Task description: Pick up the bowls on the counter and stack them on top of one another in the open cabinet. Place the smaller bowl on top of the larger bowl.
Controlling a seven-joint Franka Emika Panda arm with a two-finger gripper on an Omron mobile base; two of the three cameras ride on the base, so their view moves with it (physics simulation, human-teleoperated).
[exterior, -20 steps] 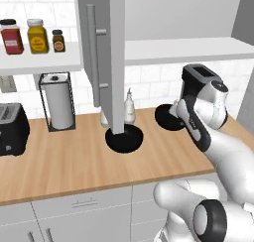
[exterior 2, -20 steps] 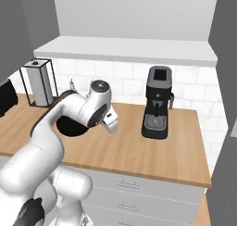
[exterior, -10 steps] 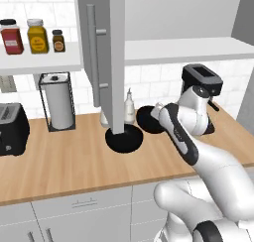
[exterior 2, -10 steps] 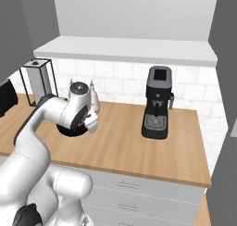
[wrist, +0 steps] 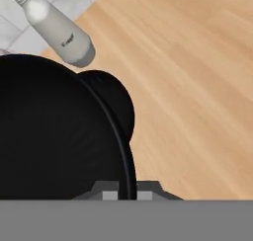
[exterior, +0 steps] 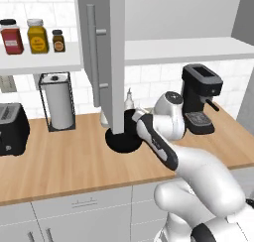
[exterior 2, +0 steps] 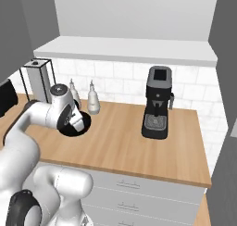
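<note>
The cabinet door [exterior: 101, 57] hides part of the larger bowl [exterior: 121, 141].

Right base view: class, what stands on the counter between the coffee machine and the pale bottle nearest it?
Nothing; in the right base view that stretch of counter between bottle and coffee machine is bare wood.

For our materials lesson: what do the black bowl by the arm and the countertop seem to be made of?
The black bowl: matte, evenly dark, no shine; perhaps ceramic or plastic, the render leaves it open. The countertop: light-brown wood, or a wood-look laminate, going by the grain lines running along it.
</note>
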